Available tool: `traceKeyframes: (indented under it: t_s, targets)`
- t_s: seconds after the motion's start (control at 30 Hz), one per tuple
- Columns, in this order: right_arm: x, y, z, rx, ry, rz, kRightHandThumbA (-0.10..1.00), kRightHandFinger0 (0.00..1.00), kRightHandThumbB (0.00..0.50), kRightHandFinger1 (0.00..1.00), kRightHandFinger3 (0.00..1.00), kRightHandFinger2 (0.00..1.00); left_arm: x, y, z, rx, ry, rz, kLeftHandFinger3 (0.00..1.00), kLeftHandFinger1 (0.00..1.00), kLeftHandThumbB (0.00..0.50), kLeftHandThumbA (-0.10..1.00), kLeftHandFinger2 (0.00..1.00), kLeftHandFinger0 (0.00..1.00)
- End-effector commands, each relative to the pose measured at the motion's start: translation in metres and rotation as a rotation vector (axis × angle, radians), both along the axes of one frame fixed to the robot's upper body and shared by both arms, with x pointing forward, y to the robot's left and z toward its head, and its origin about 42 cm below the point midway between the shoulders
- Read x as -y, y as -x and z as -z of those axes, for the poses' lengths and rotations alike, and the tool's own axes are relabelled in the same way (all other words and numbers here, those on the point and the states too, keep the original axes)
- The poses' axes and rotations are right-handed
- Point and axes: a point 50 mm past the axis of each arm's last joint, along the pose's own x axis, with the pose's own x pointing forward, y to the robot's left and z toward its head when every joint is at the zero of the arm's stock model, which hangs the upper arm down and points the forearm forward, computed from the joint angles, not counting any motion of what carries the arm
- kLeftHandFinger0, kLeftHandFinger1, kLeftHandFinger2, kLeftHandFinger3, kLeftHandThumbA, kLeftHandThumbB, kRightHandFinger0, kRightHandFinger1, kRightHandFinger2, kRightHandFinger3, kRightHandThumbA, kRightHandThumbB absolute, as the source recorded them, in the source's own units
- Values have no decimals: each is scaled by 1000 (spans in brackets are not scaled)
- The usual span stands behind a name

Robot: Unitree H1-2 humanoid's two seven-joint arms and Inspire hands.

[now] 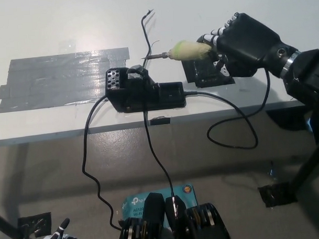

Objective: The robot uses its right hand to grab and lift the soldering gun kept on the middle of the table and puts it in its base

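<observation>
Looking steeply down from the head camera, I see a white tabletop [51, 29] with a wide patch of grey tape [58, 78] stuck across its left part. My black right robot hand [235, 41] comes in from the right and is closed around the soldering gun [183, 50], gripping its pale yellow-green handle. The gun is held roughly level above the tabletop, with its thin metal tip pointing left, just above and slightly right of the black base [143, 91]. The base sits near the front edge of the tabletop, its perforated metal part at its left end. A black pad [205, 73] lies on the tabletop under my hand. Black cables [92, 153] hang from the base over the table edge. My white left robot hand [56, 238] barely shows at the bottom left corner; I cannot tell how its fingers stand.
</observation>
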Motion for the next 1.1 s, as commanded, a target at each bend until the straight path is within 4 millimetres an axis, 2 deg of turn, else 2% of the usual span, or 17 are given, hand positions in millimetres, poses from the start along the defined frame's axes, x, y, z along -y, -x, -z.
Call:
traceKeyframes:
  t_s: [0.0, 0.07, 0.1, 0.13, 0.23, 0.3, 0.43, 0.57, 0.6, 0.67, 0.7, 0.77, 0.83, 0.87, 0.93, 1.03, 1.07]
  targets:
    - [4, 4, -22, 62, -6, -9, -100, 0, 145, 0, 12, 203, -9, -3, -8, 29, -14, 12, 484, 0, 500, 1000, 206, 0]
    - [5, 5, -18, 47, 7, -3, -100, 0, 85, 0, 0, 198, -9, -2, -8, 38, -18, 16, 469, 0, 500, 1000, 207, 0]
    - [5, 5, -16, 42, 18, 1, -100, 0, 104, 0, 3, 236, -9, -3, -7, 34, -21, 12, 465, 0, 500, 1000, 200, 0]
    - [6, 5, -13, 42, 16, -2, -100, 0, 129, 0, 0, 11, -9, -3, -8, 34, -20, 15, 473, 0, 500, 1000, 203, 0]
    - [8, 4, -10, 27, 7, -15, -100, 0, 122, 0, 0, 13, -9, -5, -9, 41, -11, 23, 489, 0, 500, 1000, 215, 0]
    - [9, 3, -8, 24, 15, -15, -100, 0, 118, 0, 0, 138, -10, -6, -9, 35, -12, 17, 500, 0, 500, 1000, 216, 0]
    - [10, 2, -4, 22, 16, -7, -100, 0, 105, 0, 0, 2, -9, -5, -11, 37, -15, 17, 496, 0, 500, 1000, 227, 0]
    - [13, 1, -3, 15, 15, 9, -100, 0, 67, 0, 60, 251, -8, -5, -11, 36, -11, 22, 477, 0, 500, 1000, 219, 0]
    - [12, 0, -3, 8, 18, 15, -100, 0, 58, 0, 68, 203, -8, -5, -11, 34, -8, 22, 486, 0, 500, 1000, 223, 0]
    - [12, 0, -3, 2, 9, 18, -100, 0, 61, 0, 31, 274, -8, -5, -11, 33, -8, 25, 482, 0, 500, 1000, 214, 0]
    - [12, 0, -3, 6, 1, 10, -100, 0, 61, 0, 17, 226, -8, -5, -10, 33, -10, 25, 481, 0, 500, 1000, 211, 0]
    - [9, -1, -5, 23, 3, 14, -100, 0, 33, 0, 2, 1, -7, -6, -10, 30, -7, 22, 474, 0, 500, 1000, 221, 0]
    - [7, -2, -6, 23, 6, 27, -100, 0, 42, 0, 7, 0, -6, -6, -10, 27, -5, 21, 479, 0, 500, 1000, 225, 0]
    - [2, -3, -8, 29, -14, 39, -100, 0, 31, 0, 1, 42, -7, -6, -10, 31, -12, 26, 486, 0, 500, 1000, 232, 0]
    - [-1, -4, -10, 34, -26, 27, -100, 0, 19, 0, 39, 350, -6, -6, -11, 30, -16, 21, 517, 0, 500, 1000, 235, 0]
    - [-3, -5, -11, 41, -22, 27, -100, 0, 48, 0, 133, 441, -5, -6, -11, 33, -18, 24, 517, 0, 500, 1000, 242, 0]
    - [-6, -5, -13, 40, -15, 27, -100, 0, 22, 0, 180, 439, -5, -7, -11, 36, -4, 27, 491, 0, 500, 1000, 216, 0]
